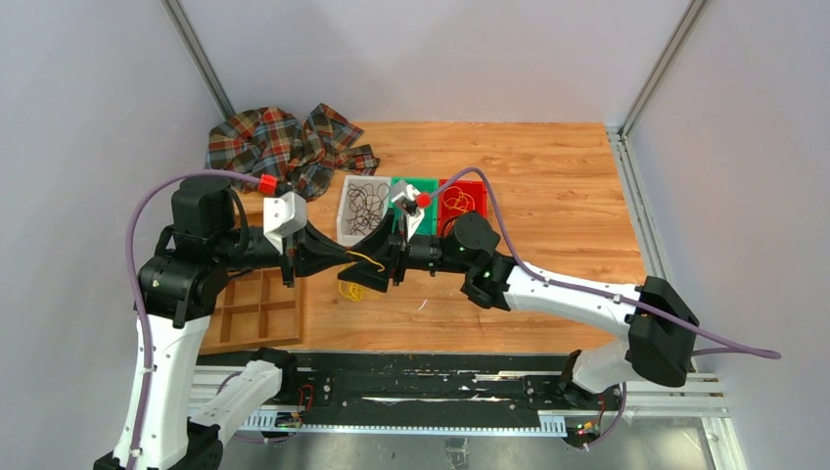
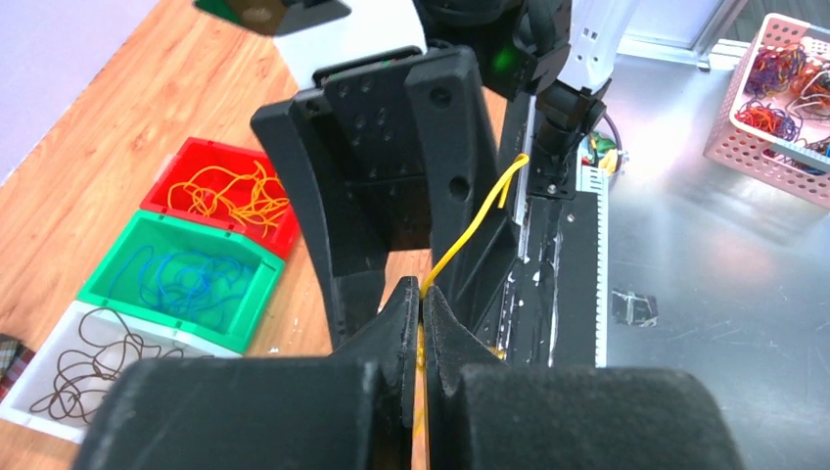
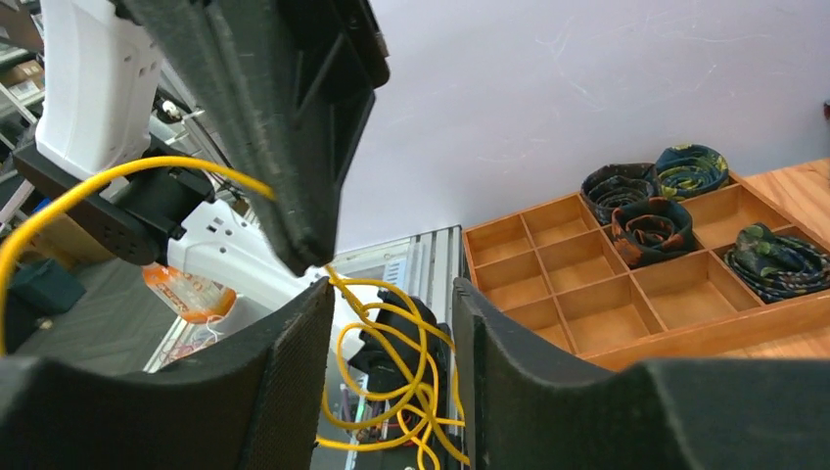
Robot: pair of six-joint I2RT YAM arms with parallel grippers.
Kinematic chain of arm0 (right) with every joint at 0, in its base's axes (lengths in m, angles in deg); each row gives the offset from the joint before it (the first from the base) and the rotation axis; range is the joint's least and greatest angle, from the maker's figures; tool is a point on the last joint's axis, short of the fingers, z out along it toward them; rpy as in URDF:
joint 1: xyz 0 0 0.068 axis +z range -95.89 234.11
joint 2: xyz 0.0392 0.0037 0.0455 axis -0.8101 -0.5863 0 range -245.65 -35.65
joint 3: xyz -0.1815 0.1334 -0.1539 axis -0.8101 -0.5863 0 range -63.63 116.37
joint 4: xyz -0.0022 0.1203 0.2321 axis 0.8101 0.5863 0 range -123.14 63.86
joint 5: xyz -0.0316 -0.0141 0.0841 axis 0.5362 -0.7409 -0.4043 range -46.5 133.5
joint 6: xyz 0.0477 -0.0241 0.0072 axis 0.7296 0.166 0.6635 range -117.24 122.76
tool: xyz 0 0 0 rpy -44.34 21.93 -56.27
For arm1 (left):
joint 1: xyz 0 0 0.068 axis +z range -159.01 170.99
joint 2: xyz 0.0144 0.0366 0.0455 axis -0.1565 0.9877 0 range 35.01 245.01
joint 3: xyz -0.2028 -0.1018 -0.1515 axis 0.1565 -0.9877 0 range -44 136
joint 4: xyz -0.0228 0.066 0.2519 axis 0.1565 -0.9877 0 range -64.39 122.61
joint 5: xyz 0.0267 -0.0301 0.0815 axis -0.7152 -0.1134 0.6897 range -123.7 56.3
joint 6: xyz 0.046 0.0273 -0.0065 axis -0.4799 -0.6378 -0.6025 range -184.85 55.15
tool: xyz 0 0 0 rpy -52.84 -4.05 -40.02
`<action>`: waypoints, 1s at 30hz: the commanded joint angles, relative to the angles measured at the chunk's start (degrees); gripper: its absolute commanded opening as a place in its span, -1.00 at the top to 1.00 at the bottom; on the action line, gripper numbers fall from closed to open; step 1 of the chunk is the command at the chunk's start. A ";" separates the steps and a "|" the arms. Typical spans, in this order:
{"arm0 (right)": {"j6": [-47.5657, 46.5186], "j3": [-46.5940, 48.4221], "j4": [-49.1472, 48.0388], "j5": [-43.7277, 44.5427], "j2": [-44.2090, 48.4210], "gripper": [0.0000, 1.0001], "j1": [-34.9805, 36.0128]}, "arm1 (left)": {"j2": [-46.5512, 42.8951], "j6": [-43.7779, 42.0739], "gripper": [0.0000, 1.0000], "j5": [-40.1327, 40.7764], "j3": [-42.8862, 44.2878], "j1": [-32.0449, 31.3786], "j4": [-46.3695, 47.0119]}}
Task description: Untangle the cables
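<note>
My left gripper (image 2: 422, 292) is shut on a thin yellow cable (image 2: 472, 223) that runs up from its tips. In the top view it (image 1: 375, 262) meets my right gripper (image 1: 394, 266) tip to tip above the wooden table, and a small yellow tangle (image 1: 350, 289) hangs below them. In the right wrist view my right gripper (image 3: 391, 294) is open, with the yellow tangle (image 3: 403, 382) hanging between its jaws, touching neither. The left gripper's fingers (image 3: 284, 137) sit just above and hold a yellow strand (image 3: 147, 168). No black or blue-green strand shows in either gripper.
Behind the grippers stand a white bin (image 1: 364, 208) of black cables, a green bin (image 1: 419, 188) of blue cables and a red bin (image 1: 462, 199) of yellow cables. A plaid cloth (image 1: 284, 142) lies far left. A wooden divider tray (image 1: 256, 311) sits near left, holding rolled dark bundles (image 3: 651, 211).
</note>
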State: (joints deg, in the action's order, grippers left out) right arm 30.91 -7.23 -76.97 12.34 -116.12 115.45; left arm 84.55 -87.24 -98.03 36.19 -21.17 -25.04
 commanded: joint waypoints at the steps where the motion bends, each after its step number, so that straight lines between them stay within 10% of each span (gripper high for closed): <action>1: 3.01 2.95 -4.82 2.42 -2.85 0.10 0.87 | 0.01 2.00 0.95 -2.03 2.55 -0.05 0.06; 30: 1.86 -6.85 -6.12 19.98 -10.34 0.54 1.59 | 2.26 5.42 0.94 -4.14 13.50 -0.05 -0.01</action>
State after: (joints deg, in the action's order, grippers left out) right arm 33.05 -12.04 -81.41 29.00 -125.93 116.10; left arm 86.32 -82.72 -101.12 47.27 -21.17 -25.02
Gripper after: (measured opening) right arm 0.256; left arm 0.033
